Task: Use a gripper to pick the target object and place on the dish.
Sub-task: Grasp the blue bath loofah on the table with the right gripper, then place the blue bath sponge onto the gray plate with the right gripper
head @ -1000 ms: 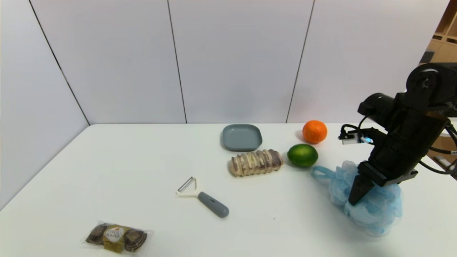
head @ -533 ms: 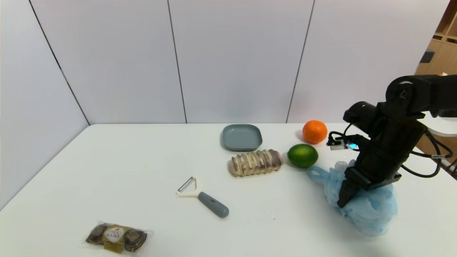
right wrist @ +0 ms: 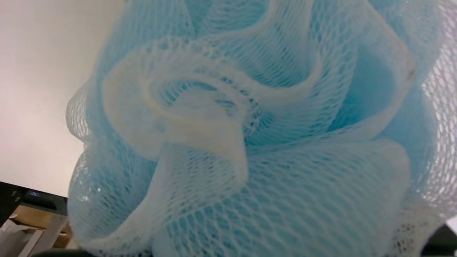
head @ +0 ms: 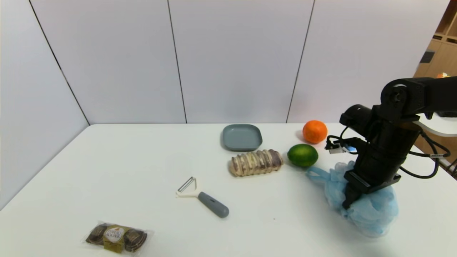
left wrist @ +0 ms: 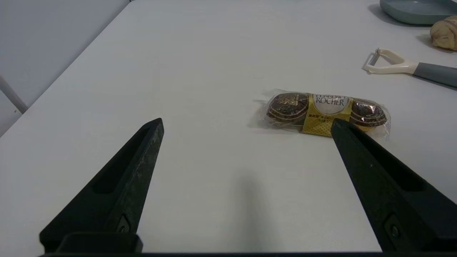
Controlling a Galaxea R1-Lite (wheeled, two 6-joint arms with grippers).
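1. Head view shows the right end effector (head: pixel 348 204) pressed down into the bath pouf (head: pixel 371 208); whether its fingers have closed on the mesh cannot be told.
2. Squeezing deep into the fluffy mesh should secure it before lifting.
3. The pouf lies right of the lime (head: pixel 302 155), near the counter (head: pixel 142 160) edge.
4. A high carry over the lime and bread roll (head: pixel 255 162) reaches the dish (head: pixel 242 137).
5. The left end effector (left wrist: pixel 246 125) hangs wide open and empty beside the chocolates (left wrist: pixel 326 112).
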